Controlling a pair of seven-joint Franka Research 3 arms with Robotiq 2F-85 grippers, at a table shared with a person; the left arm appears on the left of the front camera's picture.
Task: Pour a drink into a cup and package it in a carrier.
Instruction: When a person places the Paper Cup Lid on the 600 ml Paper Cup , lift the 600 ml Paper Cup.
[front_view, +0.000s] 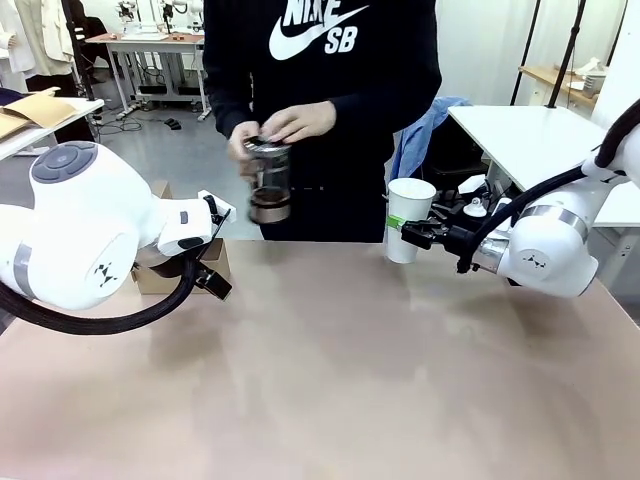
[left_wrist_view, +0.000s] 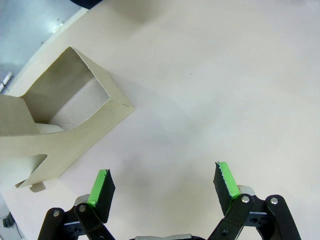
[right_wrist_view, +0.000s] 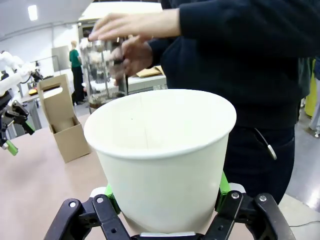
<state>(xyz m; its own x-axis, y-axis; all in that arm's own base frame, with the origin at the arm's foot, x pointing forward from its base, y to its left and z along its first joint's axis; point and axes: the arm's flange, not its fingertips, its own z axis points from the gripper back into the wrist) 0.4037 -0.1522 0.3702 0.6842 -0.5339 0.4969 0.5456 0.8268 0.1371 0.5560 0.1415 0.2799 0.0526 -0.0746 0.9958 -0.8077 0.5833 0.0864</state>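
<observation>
A person across the table holds a clear jug (front_view: 268, 180) with metal bands in both hands. The dark drink (front_view: 269, 211) sits low inside it. My right gripper (front_view: 412, 236) is shut on the tall white cup (front_view: 408, 218), holding it upright above the table's far right. In the right wrist view the cup (right_wrist_view: 160, 155) is empty between the gripper's (right_wrist_view: 167, 197) green pads, with the jug (right_wrist_view: 102, 70) behind it. The brown cardboard carrier (front_view: 150, 278) stands at the far left, partly hidden by my left arm. My left gripper (left_wrist_view: 163, 180) hangs open over bare table beside the carrier (left_wrist_view: 65, 120).
A white side table (front_view: 530, 140) stands at the far right behind my right arm. A blue cloth (front_view: 420, 135) hangs next to the person. The near half of the tan tabletop (front_view: 340, 380) lies bare.
</observation>
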